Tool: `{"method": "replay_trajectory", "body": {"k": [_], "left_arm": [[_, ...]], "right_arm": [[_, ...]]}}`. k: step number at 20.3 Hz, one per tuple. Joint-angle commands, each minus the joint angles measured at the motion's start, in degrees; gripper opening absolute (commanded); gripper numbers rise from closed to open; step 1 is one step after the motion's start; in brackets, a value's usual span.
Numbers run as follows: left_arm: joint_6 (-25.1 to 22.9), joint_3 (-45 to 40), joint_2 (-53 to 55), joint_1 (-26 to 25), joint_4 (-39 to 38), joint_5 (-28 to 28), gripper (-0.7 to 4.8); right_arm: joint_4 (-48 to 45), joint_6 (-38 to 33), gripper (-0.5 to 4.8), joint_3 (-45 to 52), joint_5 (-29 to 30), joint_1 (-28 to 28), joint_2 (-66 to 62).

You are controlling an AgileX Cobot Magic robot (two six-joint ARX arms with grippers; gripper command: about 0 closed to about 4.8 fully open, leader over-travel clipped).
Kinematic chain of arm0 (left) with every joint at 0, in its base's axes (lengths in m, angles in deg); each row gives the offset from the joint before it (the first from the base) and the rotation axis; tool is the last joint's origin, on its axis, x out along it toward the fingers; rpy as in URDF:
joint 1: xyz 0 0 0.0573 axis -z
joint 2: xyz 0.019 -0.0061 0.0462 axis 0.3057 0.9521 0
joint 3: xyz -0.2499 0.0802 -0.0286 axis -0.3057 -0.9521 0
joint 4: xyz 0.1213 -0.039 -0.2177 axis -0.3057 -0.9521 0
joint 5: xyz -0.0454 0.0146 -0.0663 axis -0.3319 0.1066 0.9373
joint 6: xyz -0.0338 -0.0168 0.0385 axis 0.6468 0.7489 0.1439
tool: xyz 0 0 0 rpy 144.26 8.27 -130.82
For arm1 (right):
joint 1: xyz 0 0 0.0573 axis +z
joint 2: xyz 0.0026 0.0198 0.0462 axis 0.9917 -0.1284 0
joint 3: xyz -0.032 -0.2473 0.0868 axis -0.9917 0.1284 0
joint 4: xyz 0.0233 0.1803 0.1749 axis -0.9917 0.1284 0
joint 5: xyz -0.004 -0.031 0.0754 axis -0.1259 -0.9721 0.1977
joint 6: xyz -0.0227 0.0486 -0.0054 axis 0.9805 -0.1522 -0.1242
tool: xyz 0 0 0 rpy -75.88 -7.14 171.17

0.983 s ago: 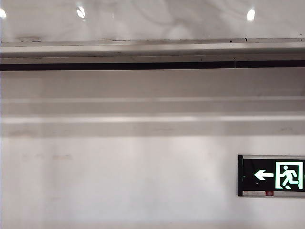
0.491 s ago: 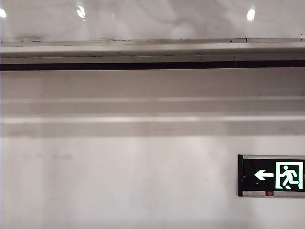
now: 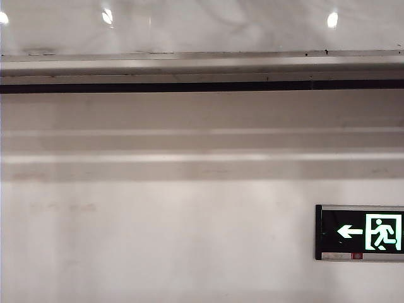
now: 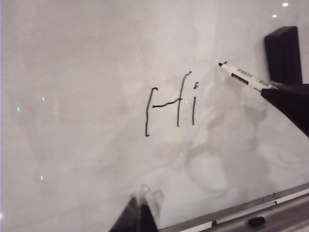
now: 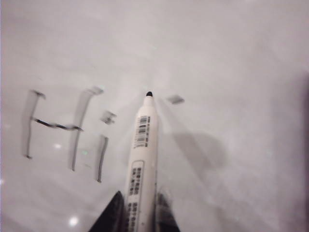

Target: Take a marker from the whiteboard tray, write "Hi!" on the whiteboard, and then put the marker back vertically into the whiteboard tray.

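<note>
Across the exterior pictures nothing has shifted since a second ago: the whiteboard (image 3: 202,25) with its mirrored ceiling lights, the whiteboard tray (image 3: 202,65) spanning the view below it, the thin black strip (image 3: 202,87) under that, and the exit sign (image 3: 360,231) low on the wall (image 3: 158,240) all sit as they did, and no arm shows there. In the left wrist view the board carries "Hi" in black (image 4: 171,104), the H to the left and the dotted i just beside it on the right; below the writing the left gripper (image 4: 140,215) shows only as a dark point with a blurred pale tip at the edge of the picture, and whether its jaws are apart or together I cannot tell (too little of it is visible); right of the letters the marker (image 4: 244,76) points its uncapped black tip toward the board near the i, its barrel running back into the right gripper (image 4: 289,99); further down, at the tray, lie another white pen (image 4: 241,215) and a small black cap (image 4: 256,221). In the right wrist view the right gripper's jaws are clamped on the marker's white barrel, one dark finger (image 5: 112,215) to each side, and the tip sits just right of the letters, beside a short fresh stroke (image 5: 175,99) on the board.
</note>
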Motion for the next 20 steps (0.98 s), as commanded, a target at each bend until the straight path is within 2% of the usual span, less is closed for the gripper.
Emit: {"method": "replay_trajectory", "body": {"k": [1,9,20], "left_arm": [[0.2,0.22,-0.13,0.0,0.74,0.22,-0.05],[0.2,0.22,-0.13,0.0,0.74,0.24,-0.05],[0.2,0.22,-0.15,0.0,0.63,0.24,-0.05]], "right_arm": [[-1.09,0.09,-0.01,-0.24,-0.22,-0.31,-0.7],[2.71,-0.2,-0.01,-0.24,-1.81,-0.55,-0.98],[14.47,-3.87,-0.01,-0.24,-1.92,-0.55,-0.98]]}}
